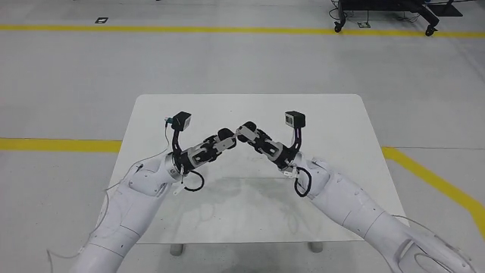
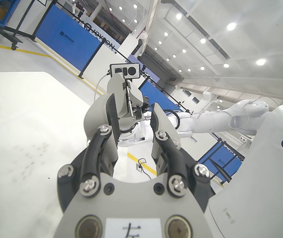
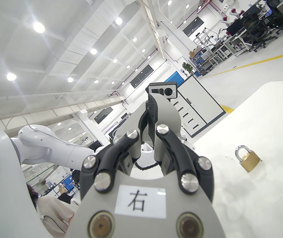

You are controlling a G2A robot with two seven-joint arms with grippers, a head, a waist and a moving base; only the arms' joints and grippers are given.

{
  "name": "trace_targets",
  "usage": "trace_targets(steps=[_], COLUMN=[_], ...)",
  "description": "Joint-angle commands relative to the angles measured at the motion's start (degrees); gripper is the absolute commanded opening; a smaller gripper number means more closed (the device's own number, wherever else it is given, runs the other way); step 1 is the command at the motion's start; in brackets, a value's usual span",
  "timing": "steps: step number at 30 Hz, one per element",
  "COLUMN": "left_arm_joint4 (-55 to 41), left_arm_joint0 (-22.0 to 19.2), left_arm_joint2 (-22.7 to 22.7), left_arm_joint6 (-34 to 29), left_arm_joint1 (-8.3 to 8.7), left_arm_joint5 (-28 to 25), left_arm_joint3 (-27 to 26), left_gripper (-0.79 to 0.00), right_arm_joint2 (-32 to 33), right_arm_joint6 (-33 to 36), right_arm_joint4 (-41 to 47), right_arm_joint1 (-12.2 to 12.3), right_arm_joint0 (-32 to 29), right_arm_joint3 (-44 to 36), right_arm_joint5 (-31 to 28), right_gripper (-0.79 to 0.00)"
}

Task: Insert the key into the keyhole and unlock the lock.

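Jaws of the left gripper [image 2: 134, 102] stand wide apart, ribbed pads facing each other and touching nothing. The tip of the right gripper [image 2: 131, 110] sits in the gap between them, pointing back at the left wrist camera. Jaws of the right gripper [image 3: 152, 100] are drawn together, pad against pad; whether anything thin is pinched between them cannot be told.

Top view: the left gripper [image 1: 225, 136] and the right gripper [image 1: 244, 130] meet tip to tip at the centre of the frame, raised above the white table [image 1: 318, 121]. Both forearms slope down and outward toward the lower corners and leave the middle of the tabletop clear.

Right wrist view: a brass padlock [image 3: 249, 159] with a silver shackle lies on the table [image 3: 255, 199], shackle seated in the body, well apart from the right gripper and with nothing on or against it. A white cabinet [image 3: 198, 105] stands on the floor beyond the table edge.

Left wrist view: faint dark scuff marks [image 2: 32, 154] dot the table [image 2: 19, 100], and blue barrier panels [image 2: 64, 33] line the hall behind.

Surroundings, top view: yellow floor lines [image 1: 227, 29] cross the upper part of the frame, and a black wheeled stand [image 1: 386, 0] occupies the upper right.
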Motion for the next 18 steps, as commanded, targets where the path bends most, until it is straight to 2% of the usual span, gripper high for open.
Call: trace_targets(steps=[1,4,5,9,10,11,18], left_arm_joint4=[0.4,-0.2,-0.3,-0.9,-1.2,-1.3,-2.7], left_arm_joint0=[-0.1,0.0,-0.1,0.0,0.0,0.0,0.9], left_arm_joint2=[0.2,0.3,0.3,0.2,0.0,-0.1,-2.3], left_arm_joint6=[0.6,1.9,1.9,2.3,2.4,2.4,1.5], left_arm_joint1=[-0.06,-0.16,-0.15,-0.08,-0.05,-0.01,0.81], left_arm_joint5=[0.0,0.2,0.1,0.2,0.2,0.2,0.5], left_arm_joint3=[0.1,0.2,0.3,0.4,0.5,0.4,-0.8], left_gripper=[-0.600,-0.693,-0.773,-0.785,-0.785,-0.785,-0.785], right_arm_joint2=[0.8,1.9,2.3,4.0,4.4,4.9,4.9], right_arm_joint6=[1.5,3.7,4.6,8.2,9.5,10.6,10.6], right_arm_joint4=[0.4,1.4,1.9,3.9,3.8,3.8,3.8], right_arm_joint1=[-0.4,-0.9,-1.1,-1.8,-1.9,-2.0,-2.0], right_arm_joint0=[-0.3,-0.8,-1.0,-1.6,-1.7,-1.8,-1.8], right_arm_joint3=[0.3,0.5,0.5,0.7,0.7,0.7,0.7], right_arm_joint5=[0.0,0.0,0.0,0.0,0.0,0.0,0.0], right_gripper=[-0.785,-0.785,-0.785,-0.785,-0.496,0.000,0.000])
